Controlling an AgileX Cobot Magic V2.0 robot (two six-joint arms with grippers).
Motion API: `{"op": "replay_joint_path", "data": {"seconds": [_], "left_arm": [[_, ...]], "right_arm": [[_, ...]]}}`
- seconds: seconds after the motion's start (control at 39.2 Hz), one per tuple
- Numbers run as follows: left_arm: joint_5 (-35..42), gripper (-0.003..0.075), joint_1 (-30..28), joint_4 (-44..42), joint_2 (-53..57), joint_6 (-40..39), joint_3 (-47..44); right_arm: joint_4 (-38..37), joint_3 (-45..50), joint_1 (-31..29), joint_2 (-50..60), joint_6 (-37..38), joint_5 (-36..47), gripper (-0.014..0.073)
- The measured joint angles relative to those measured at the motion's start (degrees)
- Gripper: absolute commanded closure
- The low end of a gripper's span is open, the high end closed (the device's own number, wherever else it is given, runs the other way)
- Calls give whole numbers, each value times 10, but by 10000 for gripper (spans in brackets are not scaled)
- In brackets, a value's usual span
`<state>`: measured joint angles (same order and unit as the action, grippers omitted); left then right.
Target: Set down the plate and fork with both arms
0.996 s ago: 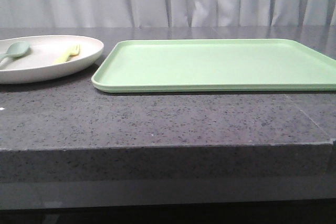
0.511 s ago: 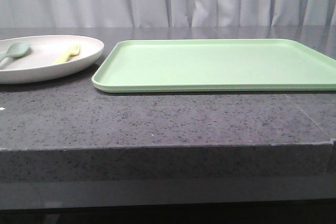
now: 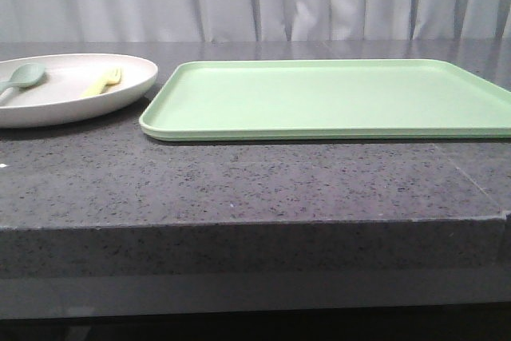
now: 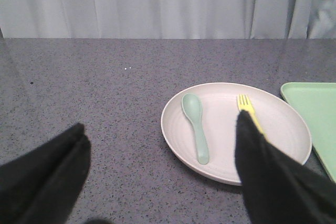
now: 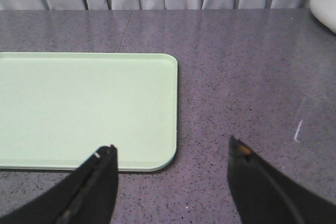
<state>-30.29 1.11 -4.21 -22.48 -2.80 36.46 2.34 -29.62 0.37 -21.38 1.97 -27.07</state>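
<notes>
The cream plate (image 3: pixel 120 93) sits on the counter at the far left, beside the green tray. The pale yellow fork (image 3: pixel 103 83) lies on it. The left wrist view shows the plate (image 4: pixel 226 171) and the fork (image 4: pixel 245 106) on it, partly hidden behind one finger. My left gripper (image 4: pixel 160 129) is open and empty, hovering near the plate's near edge. My right gripper (image 5: pixel 170 150) is open and empty, above the bare counter by a corner of the tray. Neither gripper shows in the front view.
A muted green spoon (image 3: pixel 22 77) lies on the plate beside the fork, also seen in the left wrist view (image 4: pixel 196 124). The rectangular light green tray (image 3: pixel 335 97) fills the middle and right of the grey speckled counter (image 3: pixel 239 181). A curtain hangs behind.
</notes>
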Motion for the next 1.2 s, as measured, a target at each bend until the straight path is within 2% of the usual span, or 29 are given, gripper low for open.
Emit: {"op": "replay_joint_path", "data": {"seconds": [0.23,0.51,0.82,0.94,1.05,1.2], "left_arm": [[0,48,0,-3,0,0,0],[15,48,0,37,-25,1,6],[-130,49,0,20,-229,1,87],[-149,49,-25,24,-330,4,124],[-158,49,-73,87,-420,49,160],[-164,49,-139,288,-520,189,206]], "right_arm": [[0,0,0,0,0,0,57],[0,0,0,0,0,0,57],[0,0,0,0,0,-1,57],[0,0,0,0,0,-1,57],[0,0,0,0,0,-1,57],[0,0,0,0,0,-1,57]]}}
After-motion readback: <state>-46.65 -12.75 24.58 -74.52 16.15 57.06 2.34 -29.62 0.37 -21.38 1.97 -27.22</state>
